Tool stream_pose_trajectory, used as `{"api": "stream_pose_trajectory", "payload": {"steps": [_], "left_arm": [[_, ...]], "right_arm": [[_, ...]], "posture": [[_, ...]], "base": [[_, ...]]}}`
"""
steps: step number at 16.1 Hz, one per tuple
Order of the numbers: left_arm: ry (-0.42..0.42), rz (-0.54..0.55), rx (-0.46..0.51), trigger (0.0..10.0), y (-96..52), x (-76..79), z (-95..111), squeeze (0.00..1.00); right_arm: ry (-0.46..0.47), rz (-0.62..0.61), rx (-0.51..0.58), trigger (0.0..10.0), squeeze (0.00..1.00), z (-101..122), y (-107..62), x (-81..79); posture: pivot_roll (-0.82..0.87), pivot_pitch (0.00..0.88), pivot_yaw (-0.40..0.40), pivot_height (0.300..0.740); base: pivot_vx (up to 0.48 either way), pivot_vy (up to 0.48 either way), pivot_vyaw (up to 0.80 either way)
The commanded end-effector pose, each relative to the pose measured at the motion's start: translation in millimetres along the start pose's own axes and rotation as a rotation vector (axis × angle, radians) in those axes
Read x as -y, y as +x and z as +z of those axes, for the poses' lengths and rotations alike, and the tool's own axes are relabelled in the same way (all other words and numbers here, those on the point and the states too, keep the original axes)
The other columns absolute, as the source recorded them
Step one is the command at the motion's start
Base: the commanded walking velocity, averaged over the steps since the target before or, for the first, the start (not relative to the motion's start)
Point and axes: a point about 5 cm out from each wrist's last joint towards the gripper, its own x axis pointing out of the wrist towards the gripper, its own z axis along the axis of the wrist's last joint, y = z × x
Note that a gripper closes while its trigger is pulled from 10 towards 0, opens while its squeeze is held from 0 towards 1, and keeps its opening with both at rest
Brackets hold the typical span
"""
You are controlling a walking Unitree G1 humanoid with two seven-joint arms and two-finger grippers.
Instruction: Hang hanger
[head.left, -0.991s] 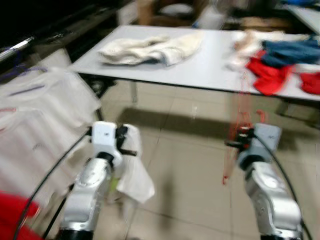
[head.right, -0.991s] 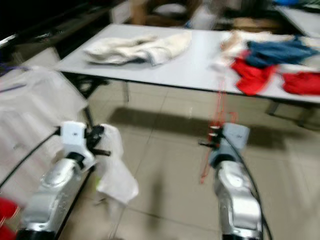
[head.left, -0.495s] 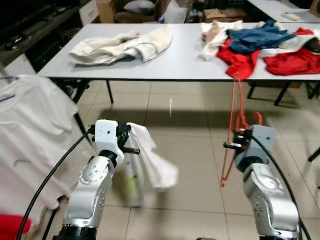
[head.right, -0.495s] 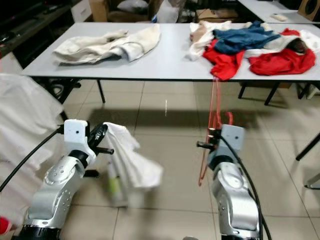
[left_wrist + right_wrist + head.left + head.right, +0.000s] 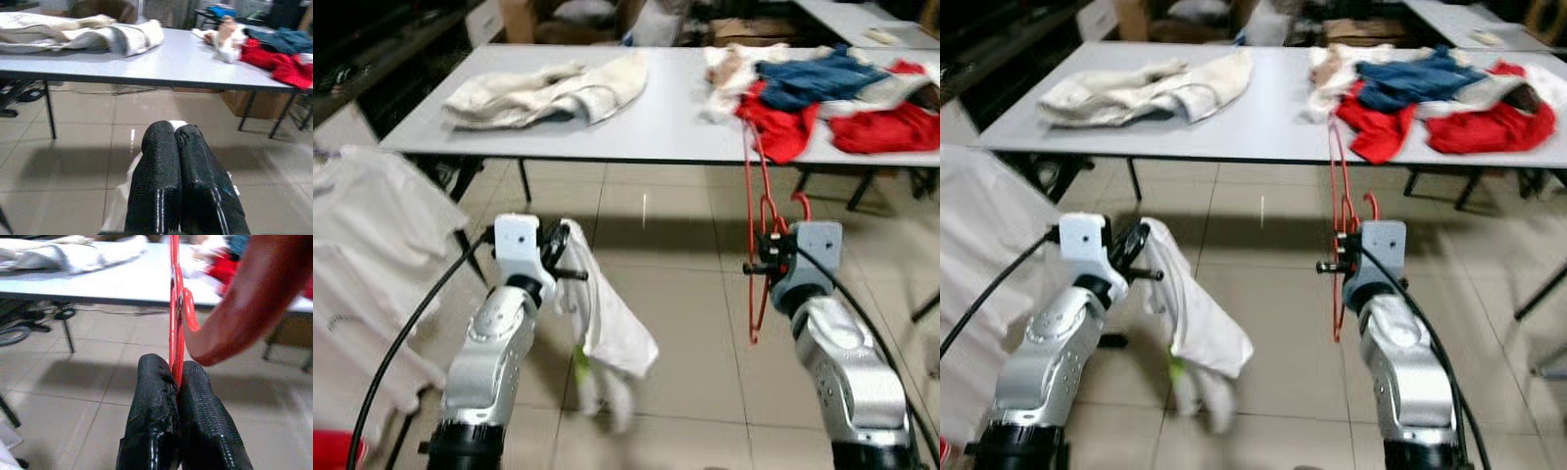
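Note:
My right gripper (image 5: 766, 258) is shut on a red wire hanger (image 5: 759, 211), pinched between its black fingers (image 5: 155, 382). The hanger stands upright above the tiled floor with its hook (image 5: 234, 303) close to the wrist camera. Its top reaches the height of the grey table's (image 5: 685, 127) near edge. On the other side, my left gripper (image 5: 558, 260) is shut on a white cloth (image 5: 607, 328) that hangs down below it. In the left wrist view the fingers (image 5: 161, 171) are pressed together, and the cloth's edge (image 5: 120, 210) peeks out beside them.
On the table lie a cream garment (image 5: 548, 88) at the left and a heap of red and blue clothes (image 5: 822, 93) at the right. White shirts (image 5: 372, 255) hang at my far left. Tiled floor (image 5: 685, 294) stretches between me and the table legs.
The view has shifted and steadied towards the table. The white cloth has swung under my left gripper. My right gripper with the hanger stands slightly higher in the picture.

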Motion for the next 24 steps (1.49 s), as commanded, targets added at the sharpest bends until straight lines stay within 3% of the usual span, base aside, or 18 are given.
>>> {"api": "stream_pose_trajectory", "payload": {"steps": [1, 9, 24], "left_arm": [[0.006, 0.028, 0.017, 10.0, -0.8, -7.5, 4.7, 0.00], [0.015, 0.042, 0.051, 10.0, 4.9, -19.4, 18.0, 0.00], [0.012, 0.028, 0.060, 10.0, 6.9, -18.8, 20.6, 0.00]], "right_arm": [[-0.013, 0.048, 0.021, 10.0, 0.00, 8.8, 3.2, -10.6], [-0.039, 0.159, 0.058, 10.0, 0.00, 23.8, 6.2, -20.3], [-0.115, 0.325, 0.072, 10.0, 0.00, 27.8, 1.3, -41.8]], "posture": [[-0.06, 0.000, 0.035, 0.740], [-0.06, 0.000, 0.028, 0.740], [-0.07, 0.000, 0.027, 0.740]], "base": [[0.356, 0.000, 0.00], [0.359, 0.000, 0.00], [0.361, 0.000, 0.10]]}}
